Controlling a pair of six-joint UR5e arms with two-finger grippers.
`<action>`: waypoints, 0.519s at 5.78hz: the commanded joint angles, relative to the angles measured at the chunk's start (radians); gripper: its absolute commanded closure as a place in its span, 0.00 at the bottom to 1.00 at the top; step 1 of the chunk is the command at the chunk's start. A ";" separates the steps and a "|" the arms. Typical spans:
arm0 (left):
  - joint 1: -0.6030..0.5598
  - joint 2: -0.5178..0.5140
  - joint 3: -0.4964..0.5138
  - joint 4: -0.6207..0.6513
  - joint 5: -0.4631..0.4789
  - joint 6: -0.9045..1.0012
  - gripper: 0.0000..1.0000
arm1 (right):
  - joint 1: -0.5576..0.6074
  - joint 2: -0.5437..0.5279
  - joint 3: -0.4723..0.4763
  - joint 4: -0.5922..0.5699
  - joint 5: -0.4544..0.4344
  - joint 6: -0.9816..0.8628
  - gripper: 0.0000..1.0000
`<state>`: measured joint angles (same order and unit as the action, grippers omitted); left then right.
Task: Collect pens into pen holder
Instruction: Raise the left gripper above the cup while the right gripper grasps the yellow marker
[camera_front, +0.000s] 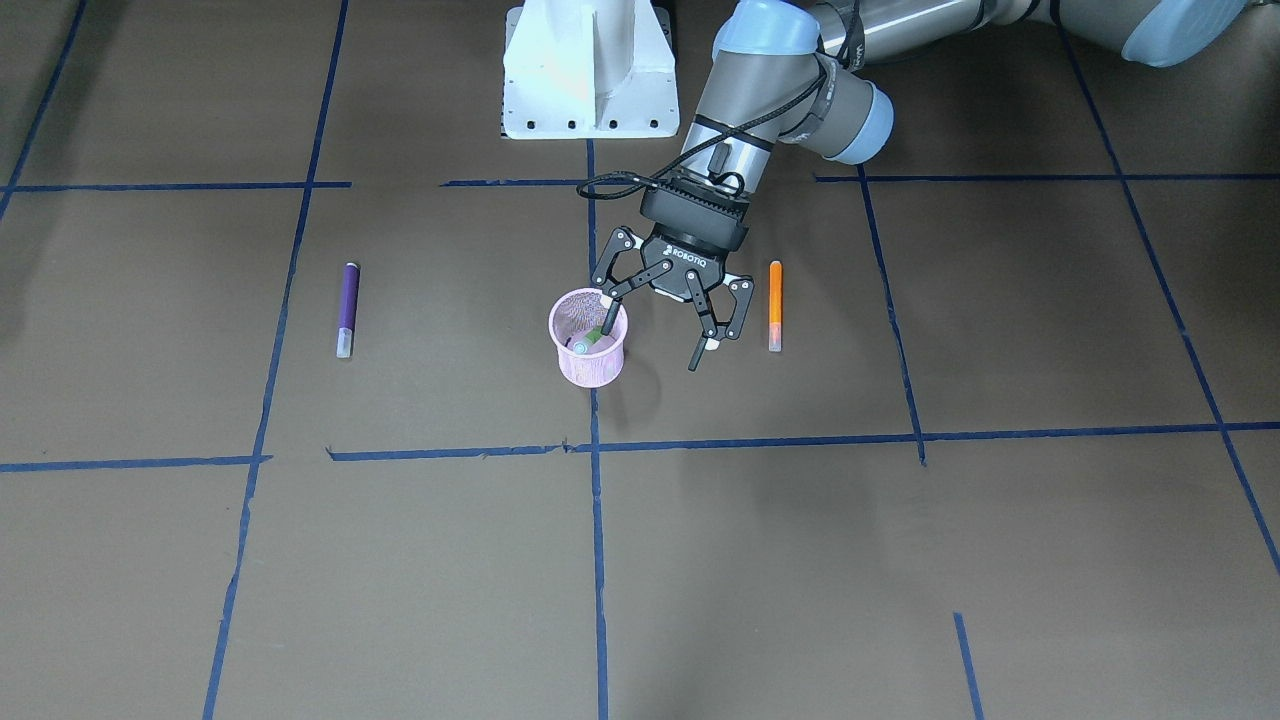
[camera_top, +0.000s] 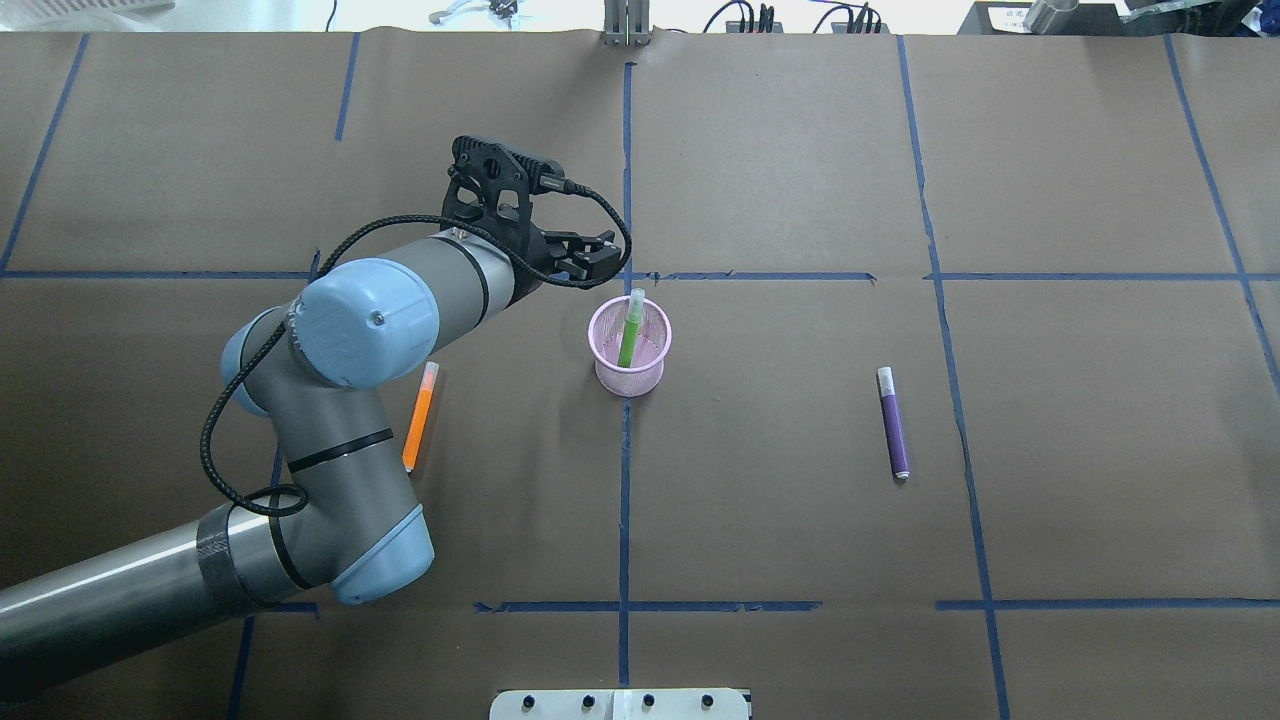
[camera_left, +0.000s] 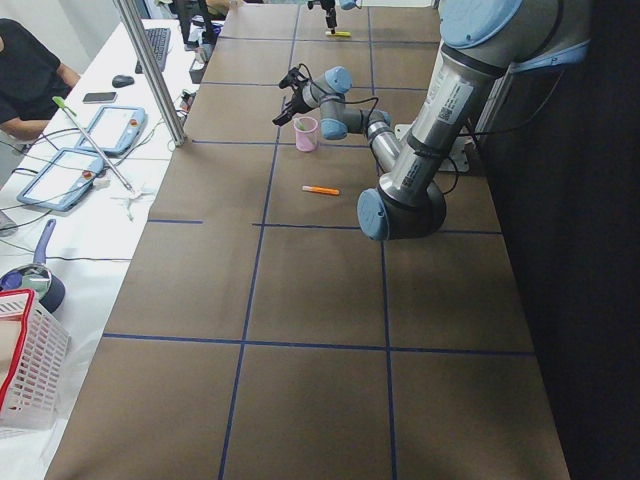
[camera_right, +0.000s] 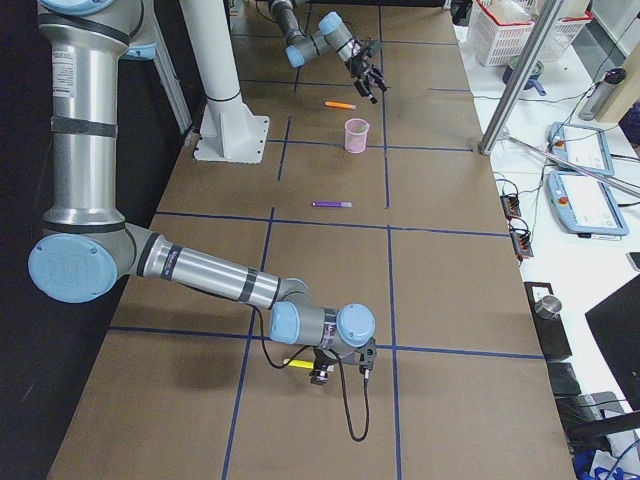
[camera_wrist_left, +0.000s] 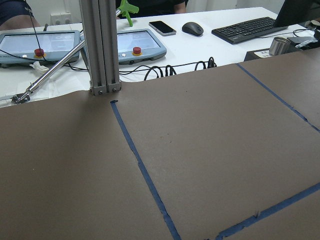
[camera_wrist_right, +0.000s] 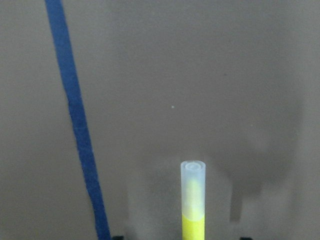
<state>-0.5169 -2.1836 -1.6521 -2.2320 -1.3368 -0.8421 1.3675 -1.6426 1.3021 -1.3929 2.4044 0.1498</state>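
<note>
The pink mesh pen holder (camera_front: 590, 368) (camera_top: 630, 378) stands upright at the table's middle. The green pen (camera_top: 628, 335) (camera_front: 590, 338) leans inside it, cap end up. My left gripper (camera_front: 650, 348) (camera_top: 592, 258) is open and empty, hanging just above and beside the holder's rim. The orange pen (camera_front: 775, 305) (camera_top: 420, 415) lies flat on the robot's left of the holder, partly under my left arm. The purple pen (camera_front: 347, 308) (camera_top: 892, 425) lies flat on the robot's right. My right gripper (camera_right: 322, 378) hangs low at the table's far right end; it is mostly open.
A yellow pen (camera_wrist_right: 192, 210) (camera_right: 295, 363) with a pale cap lies right at the right gripper. The white robot base (camera_front: 590, 70) stands at the near edge. An aluminium post (camera_wrist_left: 102, 45) and operator panels stand beyond the far edge. Blue tape lines grid the brown table.
</note>
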 joint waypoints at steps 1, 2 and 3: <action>0.001 0.005 0.002 -0.003 -0.001 0.000 0.01 | -0.004 0.001 -0.014 0.000 0.005 0.008 0.23; 0.002 0.005 0.002 -0.003 -0.001 0.000 0.01 | -0.004 0.001 -0.024 0.002 0.004 0.007 0.24; 0.002 0.005 0.002 -0.003 -0.001 0.000 0.01 | -0.004 0.003 -0.030 0.002 0.004 0.007 0.26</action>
<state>-0.5156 -2.1785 -1.6507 -2.2349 -1.3376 -0.8422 1.3638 -1.6408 1.2789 -1.3917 2.4086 0.1567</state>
